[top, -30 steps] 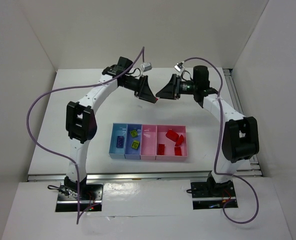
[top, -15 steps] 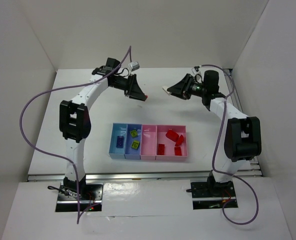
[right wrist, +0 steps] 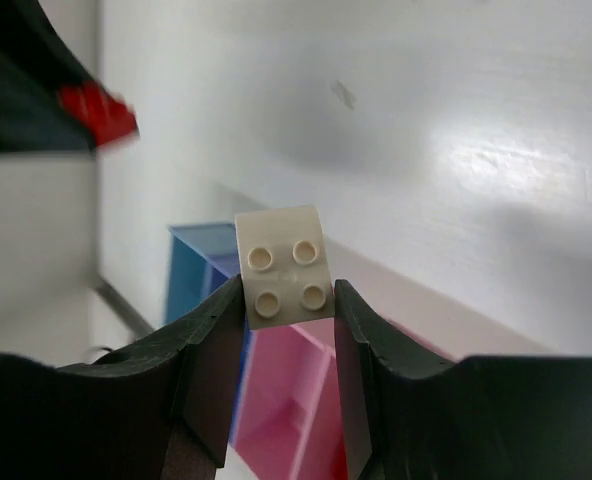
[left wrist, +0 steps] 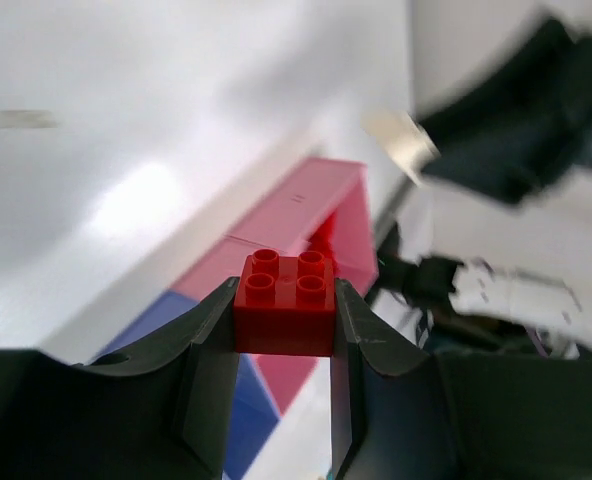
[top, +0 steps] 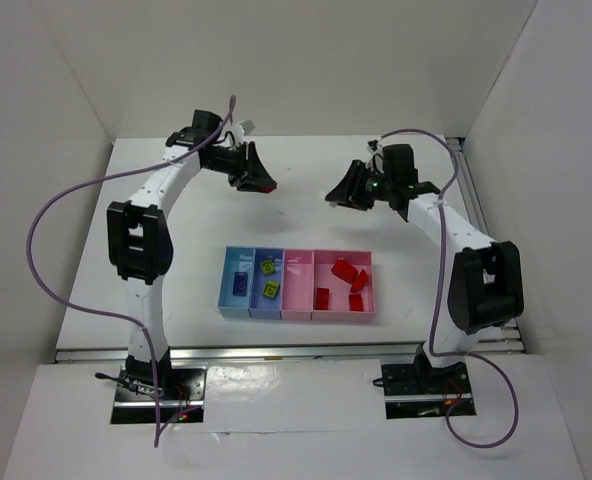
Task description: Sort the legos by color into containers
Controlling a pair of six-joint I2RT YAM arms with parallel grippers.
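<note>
White walls enclose a white counter (top: 176, 260). Four shallow trays stand on it in a touching row:

- light blue tray (top: 234, 305): one dark blue brick (top: 238, 284)
- darker blue tray (top: 266, 308): two yellow-green bricks (top: 267, 266)
- narrow pink tray (top: 298, 285): no brick can be made out
- wider pink tray (top: 368, 262): several red bricks (top: 343, 270)

Both tools are beyond the row, well apart. The left tool (left wrist: 286, 300) is clamped on a red four-stud brick (left wrist: 286, 318). The right tool (right wrist: 288, 290) is clamped on a pale, cream-looking four-stud brick (right wrist: 284, 265).
</note>
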